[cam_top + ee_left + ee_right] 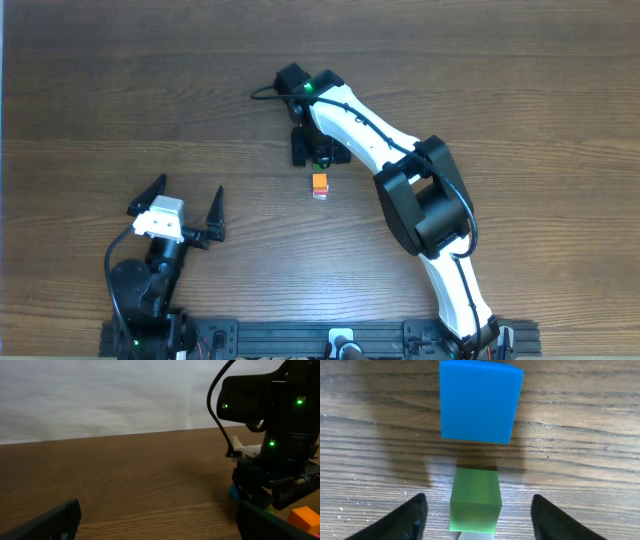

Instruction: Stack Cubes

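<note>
Green cube [474, 497] sits on the wood table [520, 90] between the fingers of your right gripper [477, 502], which are spread wide either side of it, touching neither face and gripping nothing. Blue cube [480, 401] lies just beside the green cube; orange cube [320, 182] lies near the green cube, on the side away from the blue one. Your left gripper [189, 186] is well apart from the green cube, fingers wide open, holding nothing.
</note>
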Tool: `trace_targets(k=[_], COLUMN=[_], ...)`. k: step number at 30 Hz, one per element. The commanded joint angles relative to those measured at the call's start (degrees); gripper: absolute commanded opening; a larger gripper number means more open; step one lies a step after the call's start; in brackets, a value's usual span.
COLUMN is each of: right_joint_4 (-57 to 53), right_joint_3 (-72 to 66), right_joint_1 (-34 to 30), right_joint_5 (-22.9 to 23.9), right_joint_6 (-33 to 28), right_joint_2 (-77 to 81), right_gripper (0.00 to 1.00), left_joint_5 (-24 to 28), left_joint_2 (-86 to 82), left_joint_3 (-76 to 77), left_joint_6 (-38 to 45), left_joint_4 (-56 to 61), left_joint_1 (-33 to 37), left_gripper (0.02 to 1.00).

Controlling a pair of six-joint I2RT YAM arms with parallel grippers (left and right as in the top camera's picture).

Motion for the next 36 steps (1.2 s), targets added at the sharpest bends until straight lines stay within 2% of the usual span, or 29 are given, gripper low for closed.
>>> trace_targets(k=[1, 5, 16, 20, 36], right_joint_4=[0.11, 0.15, 0.13, 0.15, 0.55], right_joint_3=[1.01, 1.01, 1.01, 1.01, 1.03], right_joint_1=[0.66, 0.87, 1.07, 1.14, 1.03], right_joint_5=[1.29, 1.29, 1.31, 1.31, 1.36], right_joint_6=[1.33, 1.36, 1.77, 1.77, 2.21], right_joint_2=[0.74, 0.74, 0.74, 0.74, 0.72], right_gripper=[0.524, 0.461, 0.371, 0.281, 0.049], left_joint_5=[-0.04, -0.04, -0.04, -0.04, -0.04], left_joint_2=[-0.31, -0.31, -0.31, -0.31, -0.31], left_joint_3=[-0.37, -0.37, -0.35, -0.37, -0.37], left_joint_6=[0.79, 0.81, 0.81, 0.81, 0.81], left_joint_4=[0.07, 0.07, 0.07, 0.07, 0.07], left_joint_1=[-0.28, -0.28, -0.28, -0.28, -0.28], left_gripper=[0.998, 0.996, 0.996, 0.996, 0.998])
